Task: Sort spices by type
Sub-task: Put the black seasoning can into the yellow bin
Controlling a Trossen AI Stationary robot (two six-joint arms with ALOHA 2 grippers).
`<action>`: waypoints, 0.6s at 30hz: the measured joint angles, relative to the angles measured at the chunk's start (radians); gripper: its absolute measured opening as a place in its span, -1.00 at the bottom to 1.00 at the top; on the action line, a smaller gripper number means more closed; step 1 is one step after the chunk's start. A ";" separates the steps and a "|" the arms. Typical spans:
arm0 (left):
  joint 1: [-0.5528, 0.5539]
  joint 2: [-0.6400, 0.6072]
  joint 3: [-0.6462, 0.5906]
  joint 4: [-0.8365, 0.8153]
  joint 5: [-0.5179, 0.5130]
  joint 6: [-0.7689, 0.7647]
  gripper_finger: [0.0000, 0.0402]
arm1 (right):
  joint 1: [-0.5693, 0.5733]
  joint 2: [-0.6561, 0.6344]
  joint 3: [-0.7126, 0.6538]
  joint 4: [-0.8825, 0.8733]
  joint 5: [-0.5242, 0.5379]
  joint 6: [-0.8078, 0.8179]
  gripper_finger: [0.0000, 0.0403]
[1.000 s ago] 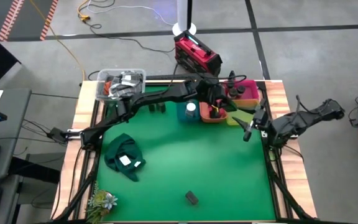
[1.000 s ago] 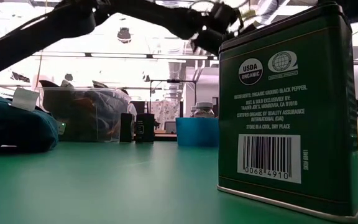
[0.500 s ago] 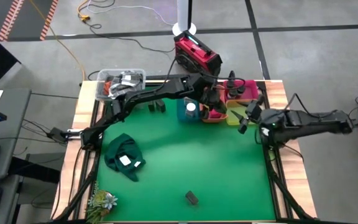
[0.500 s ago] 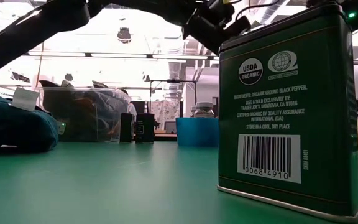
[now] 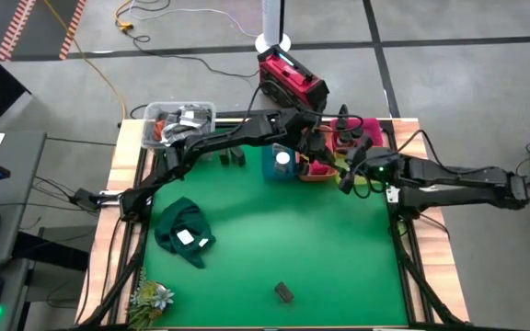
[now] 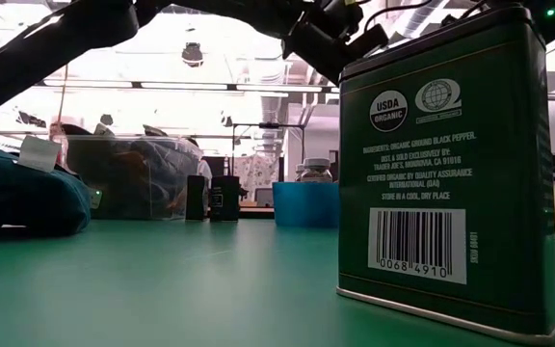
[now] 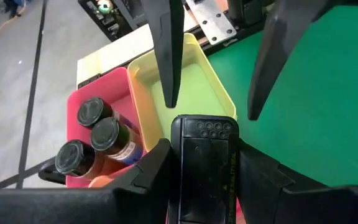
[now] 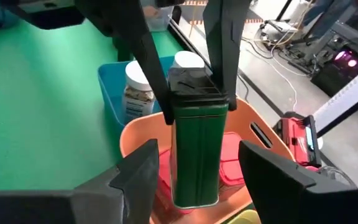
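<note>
Grips the dark green tin [image 8: 197, 134] near its top between the left gripper [image 7: 202, 152] fingers, above the orange tray [image 8: 135, 134], right gripper [image 5: 348, 179] fingers spread wide around it; likely stiff, slick, light metal, best pinched across flat sides.

A dark green rectangular tin [image 8: 194, 146] stands upright over the orange bin, pinched between the left fingers [image 8: 221, 50], with red-pink boxes [image 8: 232, 158] lying under it. Three dark round jars [image 7: 95, 140] stand in the pink bin at two o'clock. A white-capped jar [image 5: 282, 163] sits in the blue bin at twelve. Another tin [image 5: 284, 292] stands alone at six o'clock, barcode showing.
</note>
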 joint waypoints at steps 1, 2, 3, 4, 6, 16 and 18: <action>0.000 0.000 0.000 0.001 -0.001 0.000 -0.32 | -0.005 0.008 0.000 0.004 0.000 0.000 0.24; 0.000 0.000 0.000 0.003 -0.001 0.001 -0.32 | -0.009 0.017 0.000 0.007 -0.001 0.000 0.24; 0.000 0.000 0.000 0.005 -0.001 0.003 -0.32 | -0.010 0.026 0.000 0.016 -0.003 -0.001 0.24; 0.000 0.000 0.000 0.006 -0.001 0.006 -0.32 | -0.013 0.034 0.000 0.030 -0.011 -0.003 0.24; 0.000 0.000 0.000 0.003 -0.002 0.008 -0.32 | -0.014 0.051 0.000 0.055 -0.032 -0.012 0.24; -0.001 0.000 0.000 0.007 -0.003 -0.010 -0.32 | -0.050 0.136 0.000 0.133 -0.033 -0.043 0.18; -0.002 0.000 0.000 0.003 -0.004 -0.019 -0.32 | -0.061 0.143 0.000 0.136 -0.030 -0.045 0.09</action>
